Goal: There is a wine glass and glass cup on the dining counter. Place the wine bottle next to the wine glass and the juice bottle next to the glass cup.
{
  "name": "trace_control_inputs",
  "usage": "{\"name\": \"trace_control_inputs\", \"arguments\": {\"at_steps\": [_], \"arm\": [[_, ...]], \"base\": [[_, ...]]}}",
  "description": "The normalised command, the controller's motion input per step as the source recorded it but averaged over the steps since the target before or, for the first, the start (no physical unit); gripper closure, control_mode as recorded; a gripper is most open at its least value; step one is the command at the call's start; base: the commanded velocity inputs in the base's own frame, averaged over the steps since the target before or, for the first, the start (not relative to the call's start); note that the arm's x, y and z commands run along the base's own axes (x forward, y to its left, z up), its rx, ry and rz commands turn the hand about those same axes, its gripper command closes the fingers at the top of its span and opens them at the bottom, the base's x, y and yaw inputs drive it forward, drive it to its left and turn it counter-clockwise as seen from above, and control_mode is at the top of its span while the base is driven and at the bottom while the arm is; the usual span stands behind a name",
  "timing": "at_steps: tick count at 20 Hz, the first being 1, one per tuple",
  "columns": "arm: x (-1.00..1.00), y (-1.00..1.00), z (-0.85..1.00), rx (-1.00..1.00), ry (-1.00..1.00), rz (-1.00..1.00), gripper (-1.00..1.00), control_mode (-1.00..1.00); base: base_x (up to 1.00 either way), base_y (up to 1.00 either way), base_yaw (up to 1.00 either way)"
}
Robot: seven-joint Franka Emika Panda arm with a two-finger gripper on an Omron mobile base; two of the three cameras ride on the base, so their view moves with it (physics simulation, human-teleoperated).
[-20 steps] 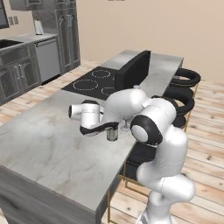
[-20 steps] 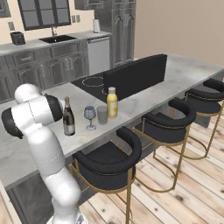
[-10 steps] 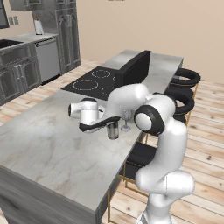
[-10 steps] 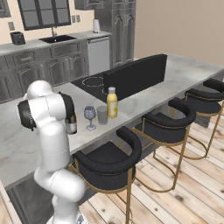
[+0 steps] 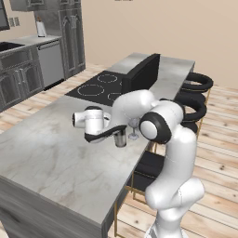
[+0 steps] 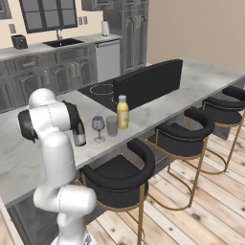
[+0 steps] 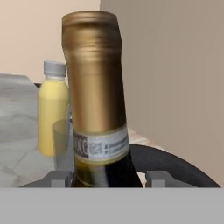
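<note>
Glossy dark glass wine bottle [image 7: 103, 170] with satin gold foil; polished veined marble dining counter [image 5: 51, 158].

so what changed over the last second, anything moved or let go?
The arm swung its elbow and shoulder in toward the dining counter; the gripper stays shut on the wine bottle, which has moved closer to the wine glass. Glass cup and juice bottle unmoved.

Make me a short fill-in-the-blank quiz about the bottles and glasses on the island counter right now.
1. The gripper is shut on the ____ bottle.
2. The juice bottle has a ____ cap.
3. Between the wine bottle and the glass cup stands the ____ glass.
4. The dining counter has a black ____ built in.

Missing words: wine; grey; wine; cooktop
</note>
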Motion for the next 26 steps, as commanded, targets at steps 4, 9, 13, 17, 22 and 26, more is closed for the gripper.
{"name": "trace_control_inputs", "arguments": {"at_steps": [4, 9, 13, 17, 22, 26], "arm": [[0.0, -0.22, -0.09, 0.0, -0.13, 0.03, 1.0, -1.0], [-0.03, -0.23, -0.1, 0.04, -0.12, 0.05, 1.0, -1.0], [-0.08, -0.1, -0.2, 0.11, -0.17, 0.03, 1.0, -1.0], [-0.03, 0.0, -0.3, 0.14, -0.17, 0.0, 1.0, -1.0], [-0.01, 0.0, -0.3, 0.13, -0.21, 0.0, 1.0, -1.0], [-0.06, 0.0, -0.31, 0.07, -0.19, 0.0, 1.0, -1.0]], "base": [[0.0, 0.0, 0.0], [0.0, 0.0, 0.0], [0.0, 0.0, 0.0], [0.0, 0.0, 0.0], [0.0, 0.0, 0.0], [0.0, 0.0, 0.0]]}}
